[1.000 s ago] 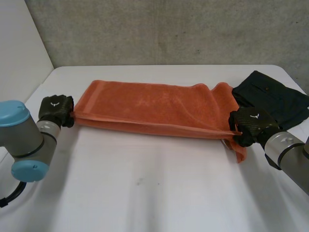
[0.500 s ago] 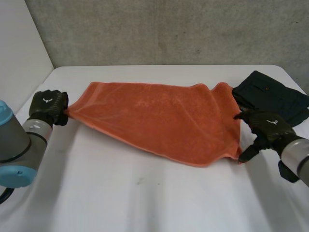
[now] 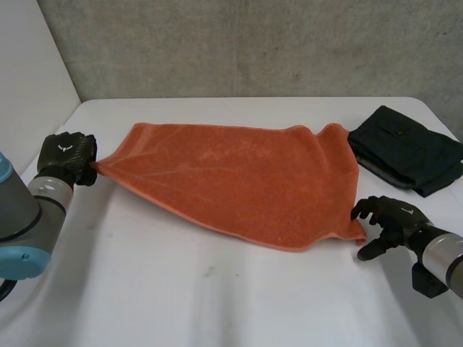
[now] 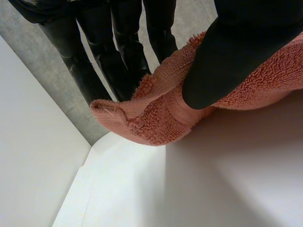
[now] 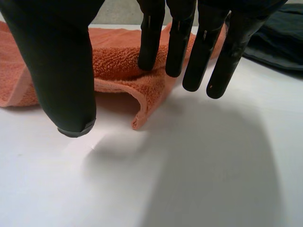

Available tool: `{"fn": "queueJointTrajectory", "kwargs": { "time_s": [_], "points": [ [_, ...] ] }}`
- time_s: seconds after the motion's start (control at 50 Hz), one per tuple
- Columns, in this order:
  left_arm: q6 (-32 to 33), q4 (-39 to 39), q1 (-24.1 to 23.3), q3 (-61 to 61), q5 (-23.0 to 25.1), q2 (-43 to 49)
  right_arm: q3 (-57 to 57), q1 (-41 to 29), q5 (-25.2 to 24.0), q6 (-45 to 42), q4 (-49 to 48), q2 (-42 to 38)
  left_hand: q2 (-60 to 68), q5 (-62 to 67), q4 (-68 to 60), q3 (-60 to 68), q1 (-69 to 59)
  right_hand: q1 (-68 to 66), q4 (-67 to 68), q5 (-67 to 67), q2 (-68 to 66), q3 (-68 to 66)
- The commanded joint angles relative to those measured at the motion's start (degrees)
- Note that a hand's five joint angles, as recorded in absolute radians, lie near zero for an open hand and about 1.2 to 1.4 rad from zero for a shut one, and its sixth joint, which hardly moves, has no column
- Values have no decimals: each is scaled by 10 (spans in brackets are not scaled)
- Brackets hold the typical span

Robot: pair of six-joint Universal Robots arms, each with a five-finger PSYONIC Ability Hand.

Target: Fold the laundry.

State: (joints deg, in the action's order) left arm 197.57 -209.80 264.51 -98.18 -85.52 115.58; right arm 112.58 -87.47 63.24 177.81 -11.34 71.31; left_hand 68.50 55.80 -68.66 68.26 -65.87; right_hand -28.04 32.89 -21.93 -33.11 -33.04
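Observation:
An orange towel (image 3: 239,181) lies spread across the middle of the white table (image 3: 217,289). My left hand (image 3: 66,155) is at the towel's left corner, and its wrist view shows the thumb (image 4: 236,52) pinching the towel corner (image 4: 142,118). My right hand (image 3: 391,220) hovers just right of the towel's near right corner with fingers relaxed and holding nothing. In the right wrist view the fingers (image 5: 189,47) hang apart from the thumb (image 5: 61,71) above the towel's corner (image 5: 139,118), which lies on the table.
A folded dark garment (image 3: 405,148) lies at the back right of the table, also visible beyond my right hand (image 5: 279,33). A concrete wall rises behind the table. Beyond my left hand a white side wall stands.
My right hand let go of the towel's right corner and drew back toward the front right. The upper layer fell open toward the front. My left hand pulled slightly leftward, still holding.

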Motion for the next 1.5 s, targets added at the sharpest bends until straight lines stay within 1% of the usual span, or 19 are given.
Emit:
{"fn": "queueJointTrajectory", "kwargs": {
  "time_s": [0.02, 0.32, 0.42, 0.44, 0.46, 0.58, 0.66, 0.72, 0.74, 0.8, 0.82, 0.9, 0.94, 1.02, 1.16, 1.26, 1.38, 1.44, 1.5],
  "points": [
    [0, 0, 1, -1, 0, 1, -26, -23, 5, 3, -18, -30, 115, 142, -113, 117, -141, -108, 60, -69, -57, -58],
    [0, -1, -1, -4, 0, 1, -88, -71, 56, 1, -30, -82, 115, 142, -113, 117, -141, -180, 132, -141, -130, -130],
    [0, 0, -2, -5, 0, 1, -105, -76, 65, 0, -43, -97, 115, 142, -113, 117, -141, -326, 278, -287, -276, -276],
    [-1, 0, -2, -5, 1, 1, -114, -78, 71, -1, -43, -101, 115, 142, -113, 117, -141, -452, 403, -413, -401, -402],
    [-1, 1, -3, -6, 1, -1, -118, -79, 72, -1, -43, -102, 115, 142, -113, 117, -141, -519, 470, -480, -468, -469],
    [6, 22, -5, -13, 1, -36, -135, -73, 79, -11, -35, -80, 115, 142, -113, 117, -141, -520, 471, -481, -469, -470],
    [31, 82, -4, -32, 5, -96, -140, -72, 65, -74, 4, 9, 115, 142, -113, 117, -141, -520, 471, -481, -469, -470],
    [84, 151, 2, -42, 23, -148, -144, -56, 34, -175, 95, 81, 115, 142, -113, 117, -141, -520, 471, -481, -469, -470],
    [101, 169, 3, -45, 26, -162, -145, -37, 25, -242, 142, 108, 115, 142, -113, 117, -141, -520, 471, -481, -469, -470],
    [171, 245, 16, -61, 39, -219, -145, -8, 20, -352, 221, 137, 115, 142, -113, 117, -141, -520, 471, -481, -469, -470],
    [190, 264, 21, -64, 40, -233, -142, 8, 22, -426, 281, 152, 115, 142, -113, 117, -141, -520, 471, -481, -469, -470],
    [286, 357, 42, -83, 41, -288, -138, 39, 34, -572, 415, 189, 115, 142, -113, 117, -141, -520, 471, -481, -469, -470],
    [326, 401, 48, -97, 43, -314, -137, 51, 41, -597, 455, 200, 115, 142, -113, 117, -141, -520, 471, -481, -469, -470],
    [346, 434, 44, -126, 44, -343, -139, 62, 48, -611, 495, 215, 115, 142, -113, 117, -141, -520, 471, -481, -469, -470],
    [342, 408, 36, -142, 68, -333, -138, 50, 52, -599, 463, 199, 115, 142, -113, 117, -141, -520, 471, -481, -469, -470],
    [331, 321, 17, -120, 85, -232, -159, -7, 65, -557, 376, 121, 115, 142, -113, 117, -141, -520, 471, -481, -469, -470],
    [274, 233, -18, -45, 76, -118, -215, -93, 153, -508, 248, 32, 115, 142, -113, 117, -141, -520, 471, -481, -469, -470],
    [236, 197, -26, 9, 56, -59, -250, -110, 195, -509, 195, -17, 115, 142, -113, 117, -141, -520, 471, -481, -469, -470],
    [215, 172, -32, 61, 23, -6, -282, -118, 215, -509, 169, -57, 115, 142, -113, 117, -141, -520, 471, -481, -469, -470]
  ]
}}
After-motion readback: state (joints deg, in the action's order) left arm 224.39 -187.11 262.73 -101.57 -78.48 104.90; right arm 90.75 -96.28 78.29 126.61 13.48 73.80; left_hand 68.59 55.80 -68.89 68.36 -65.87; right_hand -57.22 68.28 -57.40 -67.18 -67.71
